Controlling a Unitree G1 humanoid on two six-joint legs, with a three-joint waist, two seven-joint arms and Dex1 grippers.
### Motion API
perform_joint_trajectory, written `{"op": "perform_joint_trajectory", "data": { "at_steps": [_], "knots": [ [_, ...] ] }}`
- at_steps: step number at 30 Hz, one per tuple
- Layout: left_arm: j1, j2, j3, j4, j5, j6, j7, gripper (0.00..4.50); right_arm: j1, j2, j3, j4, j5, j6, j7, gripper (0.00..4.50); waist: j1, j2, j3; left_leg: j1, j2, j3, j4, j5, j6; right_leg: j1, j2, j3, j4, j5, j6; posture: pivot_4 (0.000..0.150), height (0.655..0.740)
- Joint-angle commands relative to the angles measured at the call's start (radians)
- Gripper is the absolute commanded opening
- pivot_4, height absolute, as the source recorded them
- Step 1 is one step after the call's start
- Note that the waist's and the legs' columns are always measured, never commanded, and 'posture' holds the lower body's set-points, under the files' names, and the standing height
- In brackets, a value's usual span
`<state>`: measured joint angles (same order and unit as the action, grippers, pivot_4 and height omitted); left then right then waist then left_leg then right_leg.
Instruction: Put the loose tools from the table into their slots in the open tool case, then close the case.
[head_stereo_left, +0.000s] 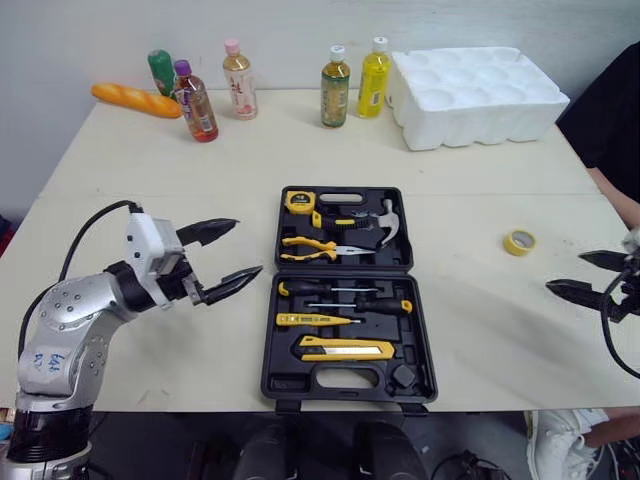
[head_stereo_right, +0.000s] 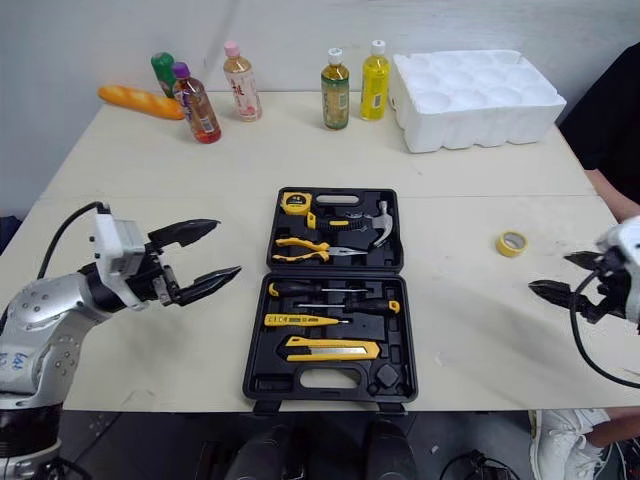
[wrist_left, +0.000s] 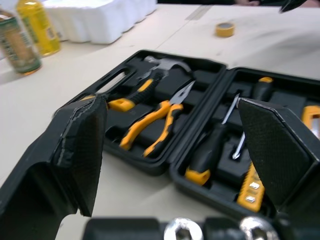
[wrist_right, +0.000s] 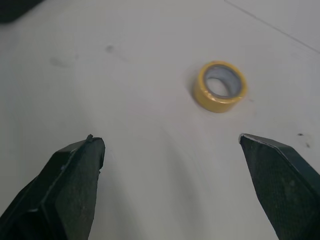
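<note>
— Is there any writing you can read?
— No. The labels on the bottles (head_stereo_left: 238, 80) and the face of the tape measure (head_stereo_left: 299, 201) are too small to make out.
— Your left side?
— Your left gripper (head_stereo_left: 247, 246) hangs empty with its fingers spread wide. The open tool case (head_stereo_left: 345, 290) lies just past its tips. Its wrist view gives you the pliers (wrist_left: 160, 121) and hammer (wrist_left: 167, 64) seated in their slots.
— Your right side?
— Your right gripper (wrist_right: 170, 140) is also spread and holds nothing. The yellow tape roll (wrist_right: 220, 86) lies flat on the table (wrist_right: 125, 75) ahead of the fingertips, touching neither.
</note>
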<state>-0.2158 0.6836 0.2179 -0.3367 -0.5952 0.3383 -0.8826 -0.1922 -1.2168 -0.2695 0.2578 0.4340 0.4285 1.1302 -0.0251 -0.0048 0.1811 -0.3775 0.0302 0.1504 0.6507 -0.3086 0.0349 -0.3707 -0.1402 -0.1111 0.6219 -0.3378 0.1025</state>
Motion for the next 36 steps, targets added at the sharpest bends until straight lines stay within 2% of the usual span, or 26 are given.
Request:
{"op": "perform_joint_trajectory", "data": {
  "at_steps": [1,3,5,12,18,26,36],
  "knots": [
    [-0.031,0.001,-0.01,-0.063,-0.091,0.064,-0.015,4.36,-0.093,-0.031,0.064,0.036,-0.048,0.01,0.061,4.5,0.0,-0.001,0.001,0.0,0.0,0.0,0.0,0.0,0.0,0.0,0.0,0.0,0.0,0.0,0.0,0.15,0.74],
    [-0.06,-0.006,-0.039,-0.099,-0.163,0.139,-0.011,4.36,-0.225,-0.025,0.161,0.096,-0.108,0.023,0.099,4.5,-0.002,-0.001,0.001,0.0,0.0,0.0,0.002,0.0,0.0,0.001,0.0,0.0,0.001,0.0,0.0,0.15,0.74],
    [-0.087,-0.012,-0.075,-0.119,-0.183,0.174,-0.019,4.36,-0.333,-0.019,0.251,0.161,-0.172,0.029,0.15,4.5,-0.002,0.0,0.001,0.0,0.0,0.0,0.002,0.0,0.0,0.0,-0.001,0.001,0.002,0.0,0.001,0.15,0.74],
    [-0.138,-0.047,-0.135,-0.118,-0.174,0.179,-0.033,4.36,-0.693,0.093,0.446,0.486,-0.381,-0.09,0.237,4.5,-0.007,0.0,0.002,-0.003,0.001,0.002,0.002,0.002,-0.003,-0.005,0.007,0.002,0.002,0.0,0.0,0.15,0.74],
    [-0.144,-0.058,-0.146,-0.107,-0.154,0.163,-0.032,4.36,-0.914,0.194,0.539,0.751,-0.531,-0.201,0.248,4.5,-0.005,0.002,0.004,-0.006,0.003,0.0,0.007,0.002,-0.003,-0.006,0.008,0.003,0.004,0.0,-0.001,0.15,0.74],
    [-0.125,-0.06,-0.148,-0.128,-0.145,0.16,-0.022,4.36,-1.036,0.29,0.573,0.934,-0.648,-0.255,0.198,4.5,-0.003,0.003,0.004,-0.011,0.002,-0.003,0.011,0.002,-0.003,-0.007,0.008,0.0,0.005,0.0,0.0,0.15,0.74],
    [-0.102,-0.046,-0.137,-0.154,-0.138,0.161,-0.012,4.36,-1.049,0.311,0.56,1.01,-0.709,-0.244,0.151,4.5,-0.005,0.003,0.004,-0.011,0.002,-0.003,0.011,0.002,-0.003,-0.007,0.008,0.0,0.006,0.0,0.0,0.15,0.74]
  ]
}}
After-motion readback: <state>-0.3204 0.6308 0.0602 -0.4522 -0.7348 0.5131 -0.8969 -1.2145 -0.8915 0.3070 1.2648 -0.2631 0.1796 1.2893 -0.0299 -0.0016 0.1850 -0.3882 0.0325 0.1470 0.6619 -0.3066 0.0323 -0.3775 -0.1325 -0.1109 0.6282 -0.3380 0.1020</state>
